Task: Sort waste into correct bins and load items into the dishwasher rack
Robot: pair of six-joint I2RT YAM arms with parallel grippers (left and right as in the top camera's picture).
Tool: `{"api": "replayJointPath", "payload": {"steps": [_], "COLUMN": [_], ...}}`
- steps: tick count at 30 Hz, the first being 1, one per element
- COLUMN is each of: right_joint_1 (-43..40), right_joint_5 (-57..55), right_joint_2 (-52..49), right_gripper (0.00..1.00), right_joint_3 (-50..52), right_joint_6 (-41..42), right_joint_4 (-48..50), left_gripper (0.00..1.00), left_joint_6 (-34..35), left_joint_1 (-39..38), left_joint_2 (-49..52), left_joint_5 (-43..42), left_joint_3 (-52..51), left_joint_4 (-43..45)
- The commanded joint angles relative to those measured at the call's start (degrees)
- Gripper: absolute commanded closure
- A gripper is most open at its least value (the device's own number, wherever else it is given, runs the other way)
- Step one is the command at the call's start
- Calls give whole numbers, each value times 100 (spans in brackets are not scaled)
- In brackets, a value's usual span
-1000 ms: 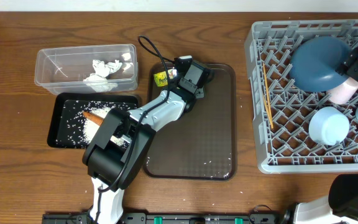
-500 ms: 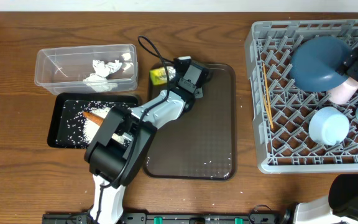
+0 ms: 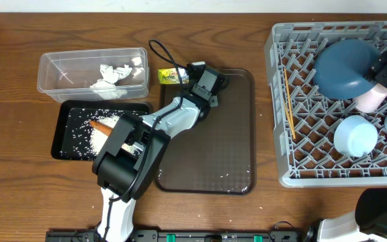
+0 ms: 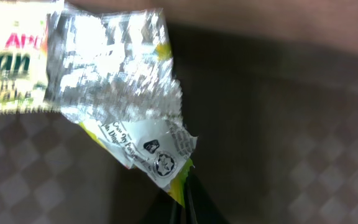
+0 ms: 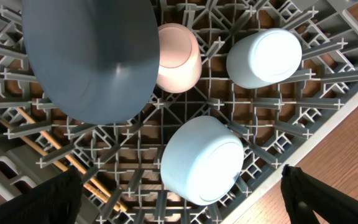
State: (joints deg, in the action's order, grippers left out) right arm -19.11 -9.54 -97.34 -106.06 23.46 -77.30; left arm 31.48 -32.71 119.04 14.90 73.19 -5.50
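Pinching wrapper corner, left gripper at brown tray rim

On the left arm, a smooth white shell along the links, with big rounded black housings at the joints. At its wrist, a boxy black block and a thin black cable in a loop. Of the left gripper, only thin dark fingers, narrow toward the tips. Of the right arm, one rounded black housing and a piece of white shell beside it. On the right gripper, broad fingers in matte black.
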Motion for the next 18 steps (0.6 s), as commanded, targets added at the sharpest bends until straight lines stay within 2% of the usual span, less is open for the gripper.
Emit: {"api": "replayJointPath", "payload": {"steps": [1, 5, 11, 18], "right_joint_1": [-37, -37, -37, -37], "right_joint_5": [-7, -7, -7, -7], "right_joint_2": [-50, -50, -50, -50], "right_gripper": [1, 1, 1, 1], "right_joint_3": [11, 11, 11, 11], "right_joint_6": [26, 26, 26, 26], "right_joint_4": [-11, -11, -11, -11], "left_gripper": [94, 94, 94, 94], "left_joint_6": [4, 120, 824, 931], "left_joint_1": [-109, -269, -439, -435], "left_joint_2": [-267, -562, -920, -984], "left_joint_5": [-109, -332, -439, -717], "left_joint_3": [-33, -33, -33, -33], "left_joint_4": [-205, -514, -1036, -1226]}}
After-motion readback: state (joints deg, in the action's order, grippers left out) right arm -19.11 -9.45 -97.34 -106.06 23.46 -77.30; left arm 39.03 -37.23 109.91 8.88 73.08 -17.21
